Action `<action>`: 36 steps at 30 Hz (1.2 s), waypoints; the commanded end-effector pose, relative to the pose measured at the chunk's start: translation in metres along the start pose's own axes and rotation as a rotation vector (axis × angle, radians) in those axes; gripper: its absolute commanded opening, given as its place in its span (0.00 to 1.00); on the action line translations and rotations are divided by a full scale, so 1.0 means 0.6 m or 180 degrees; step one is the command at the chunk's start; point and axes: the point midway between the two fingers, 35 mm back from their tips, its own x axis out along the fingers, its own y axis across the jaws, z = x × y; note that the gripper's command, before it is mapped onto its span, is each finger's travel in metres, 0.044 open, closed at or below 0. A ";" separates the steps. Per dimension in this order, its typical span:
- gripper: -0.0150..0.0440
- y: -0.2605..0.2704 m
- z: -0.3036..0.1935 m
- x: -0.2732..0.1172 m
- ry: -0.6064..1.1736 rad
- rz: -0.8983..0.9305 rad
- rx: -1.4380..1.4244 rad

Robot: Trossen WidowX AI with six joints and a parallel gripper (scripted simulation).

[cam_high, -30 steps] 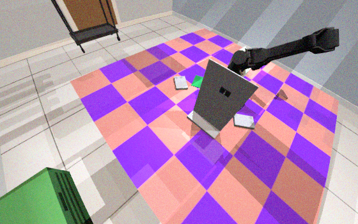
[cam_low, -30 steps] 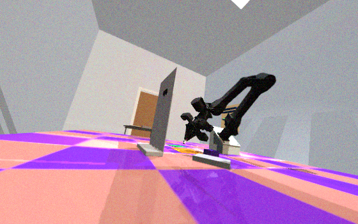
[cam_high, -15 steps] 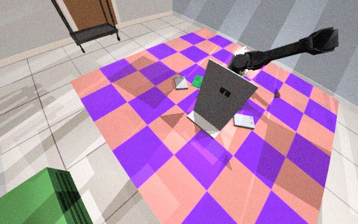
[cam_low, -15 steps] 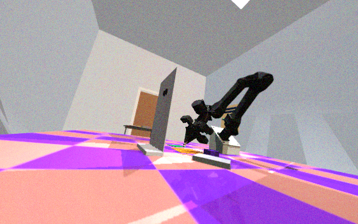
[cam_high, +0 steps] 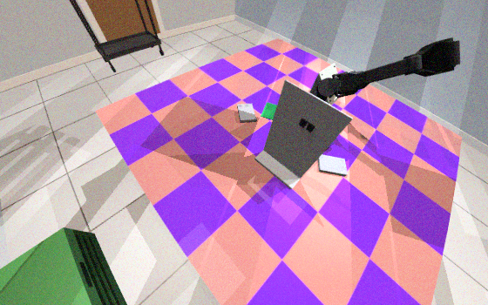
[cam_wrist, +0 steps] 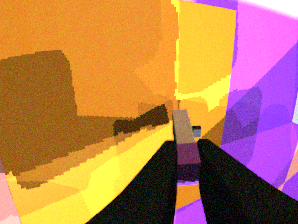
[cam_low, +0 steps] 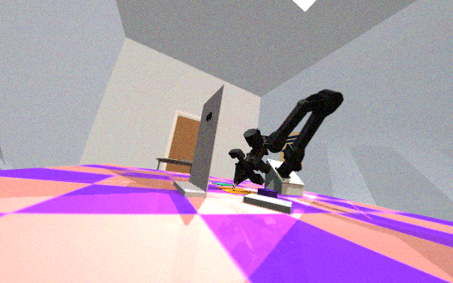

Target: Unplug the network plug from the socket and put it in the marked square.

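The grey upright panel [cam_high: 301, 144] [cam_low: 206, 154] stands on the checkered table, with two dark sockets [cam_high: 307, 125] in its face. My gripper [cam_high: 328, 94] [cam_low: 237, 178] [cam_wrist: 186, 149] is behind the panel, low and tilted downward. It is shut on the network plug [cam_wrist: 184, 137] [cam_low: 234, 183], a thin tan and purple piece sticking out past the fingertips. The plug's tip is just over the orange marked square [cam_wrist: 100, 63] [cam_low: 239, 190] on the table. I cannot tell whether the plug touches the table.
A green patch [cam_high: 269, 111] and a small grey block [cam_high: 247, 112] lie left of the panel, and a white flat tile [cam_high: 333, 165] lies to its right. A grey slab [cam_low: 268, 202] and the arm's base [cam_low: 289, 183] are close by. A green cabinet [cam_high: 57, 270] stands off the table.
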 end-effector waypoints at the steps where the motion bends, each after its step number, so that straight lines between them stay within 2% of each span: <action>1: 0.25 0.008 -0.001 0.002 0.0013 0.0029 0.0036; 26: 0.25 0.003 0.004 0.009 0.0002 0.0013 0.0019; 32: 0.52 0.003 0.004 0.009 0.0002 0.0013 0.0019; 36: 0.52 0.003 0.004 0.009 0.0002 0.0013 0.0019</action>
